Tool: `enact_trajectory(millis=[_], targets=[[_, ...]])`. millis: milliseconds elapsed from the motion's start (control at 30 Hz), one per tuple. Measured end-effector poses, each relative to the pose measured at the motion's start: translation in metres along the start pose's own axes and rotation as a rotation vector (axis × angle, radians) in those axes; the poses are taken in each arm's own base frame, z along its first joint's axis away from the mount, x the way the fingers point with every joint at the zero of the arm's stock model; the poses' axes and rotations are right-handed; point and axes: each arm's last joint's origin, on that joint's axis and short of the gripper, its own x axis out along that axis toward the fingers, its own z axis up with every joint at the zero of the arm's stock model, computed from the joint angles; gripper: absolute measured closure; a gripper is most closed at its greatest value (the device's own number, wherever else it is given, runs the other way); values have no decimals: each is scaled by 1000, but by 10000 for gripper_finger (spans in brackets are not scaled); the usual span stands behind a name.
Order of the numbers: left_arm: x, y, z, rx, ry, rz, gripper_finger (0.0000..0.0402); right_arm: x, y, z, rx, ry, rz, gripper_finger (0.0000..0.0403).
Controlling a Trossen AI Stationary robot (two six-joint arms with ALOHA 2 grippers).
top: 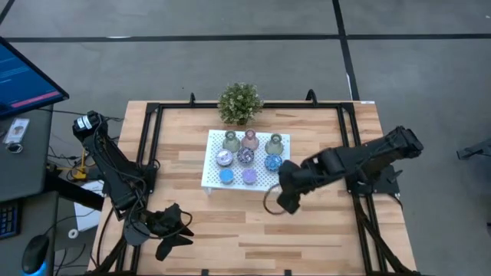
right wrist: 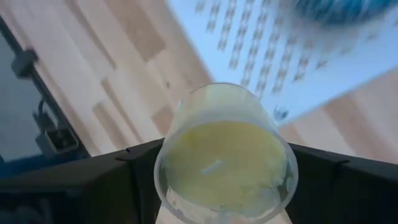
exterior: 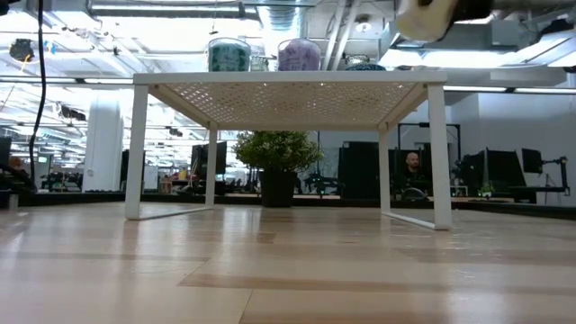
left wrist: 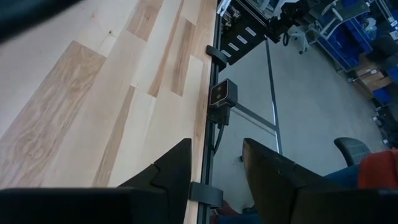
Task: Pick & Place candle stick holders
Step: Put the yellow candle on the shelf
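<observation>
The white perforated tray [top: 211,178] stands on legs at the table's middle. It carries three narrow-necked vase holders [top: 249,139] in its far row and several low round pucks [top: 245,157] in front of them. My right gripper [top: 285,201] is just off the tray's near right corner, shut on a yellow puck in a clear glass [right wrist: 224,162]. The puck also shows at the top of the low view [exterior: 430,16], above tray height. My left gripper [left wrist: 214,168] is open and empty at the table's near left edge [top: 173,230]. My right gripper pinches the yellow puck's round side wall [right wrist: 163,177] between its two fingers [right wrist: 130,186], one on each side. The fingers come from above, pointing down. The puck is lifted clear of table and tray, its open top toward the wrist camera.
A bushy green potted plant [top: 240,103] stands behind the tray at the far edge. Black frame rails [top: 149,142] run along the table's left, right and far sides. Bare wood lies in front of the tray [top: 253,238]. A monitor and desk [top: 23,92] are off the left.
</observation>
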Motion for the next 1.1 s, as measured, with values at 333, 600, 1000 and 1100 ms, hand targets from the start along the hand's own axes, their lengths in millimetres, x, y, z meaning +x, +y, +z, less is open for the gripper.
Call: enact_trajectory(millis=[333,600,1000,1100], targets=[[0,0,0,1,0,0,259,1,-9,16,33,-34,3,168],[0,0,0,1,0,0,259,2,-16,24,52,-78,-35,174],[0,0,0,2,0,-1,259,28,-8,36,26,-50,-46,171],[0,0,0,2,0,0,259,33,-9,38,5,-20,-76,169]])
